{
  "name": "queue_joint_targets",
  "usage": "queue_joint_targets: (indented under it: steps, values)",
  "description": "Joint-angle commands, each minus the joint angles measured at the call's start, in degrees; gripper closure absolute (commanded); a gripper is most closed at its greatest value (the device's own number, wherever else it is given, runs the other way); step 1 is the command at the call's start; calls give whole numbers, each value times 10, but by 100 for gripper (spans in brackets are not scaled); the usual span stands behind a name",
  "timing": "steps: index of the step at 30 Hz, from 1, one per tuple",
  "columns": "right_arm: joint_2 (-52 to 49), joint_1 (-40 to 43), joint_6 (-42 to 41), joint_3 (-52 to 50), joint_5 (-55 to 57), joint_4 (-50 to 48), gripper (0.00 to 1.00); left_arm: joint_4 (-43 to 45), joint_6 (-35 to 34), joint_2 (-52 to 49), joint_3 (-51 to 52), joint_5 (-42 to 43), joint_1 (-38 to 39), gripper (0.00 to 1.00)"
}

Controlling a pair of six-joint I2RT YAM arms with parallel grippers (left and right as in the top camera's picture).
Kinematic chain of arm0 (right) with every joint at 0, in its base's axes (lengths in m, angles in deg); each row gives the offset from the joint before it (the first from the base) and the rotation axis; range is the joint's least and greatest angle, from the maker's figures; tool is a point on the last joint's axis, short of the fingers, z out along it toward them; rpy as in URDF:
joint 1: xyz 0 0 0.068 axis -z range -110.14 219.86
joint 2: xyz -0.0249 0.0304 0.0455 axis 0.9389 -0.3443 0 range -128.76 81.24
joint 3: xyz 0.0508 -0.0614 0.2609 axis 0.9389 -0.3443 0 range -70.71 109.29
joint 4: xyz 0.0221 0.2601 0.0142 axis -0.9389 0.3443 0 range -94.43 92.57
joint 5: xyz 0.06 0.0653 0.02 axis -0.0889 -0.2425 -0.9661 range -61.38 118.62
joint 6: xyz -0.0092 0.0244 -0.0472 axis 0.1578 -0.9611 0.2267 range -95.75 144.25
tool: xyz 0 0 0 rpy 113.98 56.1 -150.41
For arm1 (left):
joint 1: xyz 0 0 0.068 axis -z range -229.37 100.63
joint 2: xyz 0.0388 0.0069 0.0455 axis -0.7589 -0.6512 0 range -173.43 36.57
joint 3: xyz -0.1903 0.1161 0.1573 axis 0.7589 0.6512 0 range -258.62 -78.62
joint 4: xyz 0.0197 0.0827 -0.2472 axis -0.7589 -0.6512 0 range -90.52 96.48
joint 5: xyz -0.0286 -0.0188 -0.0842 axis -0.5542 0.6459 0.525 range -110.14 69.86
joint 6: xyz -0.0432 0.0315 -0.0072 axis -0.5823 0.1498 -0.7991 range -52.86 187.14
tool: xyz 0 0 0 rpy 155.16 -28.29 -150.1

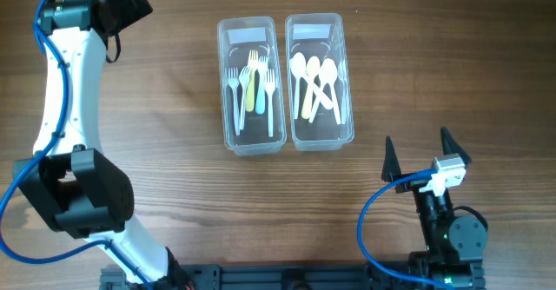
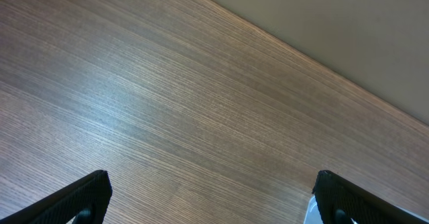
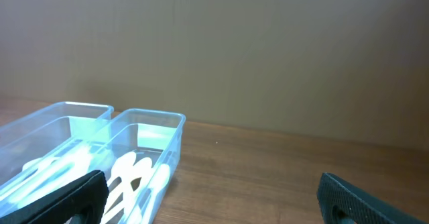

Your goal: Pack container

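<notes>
Wood table (image 1: pixel 174 108) bears spoon container (image 1: pixel 318 136) ahead of spread, empty right end effector (image 1: pixel 417 137).

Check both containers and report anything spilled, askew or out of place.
Nothing spilled or damaged. Forks sit in the fork container, spoons in the spoon container; some spoons lie crossed, not parallel.

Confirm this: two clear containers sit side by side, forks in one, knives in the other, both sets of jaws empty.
Wrong on one count: the right-hand container holds spoons, not knives, as the overhead view shows. The forks in the other container and the empty jaws stand.
</notes>
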Motion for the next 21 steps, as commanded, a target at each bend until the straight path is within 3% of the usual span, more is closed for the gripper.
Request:
queue_joint_targets:
  steps: [1, 21]
  values:
    - [9, -3, 3, -2, -13, -3, 0, -1, 0, 15, -13, -1, 2, 0]
    - [1, -3, 3, -1, -10, 55, 0, -1, 0, 15, -13, -1, 2, 0]
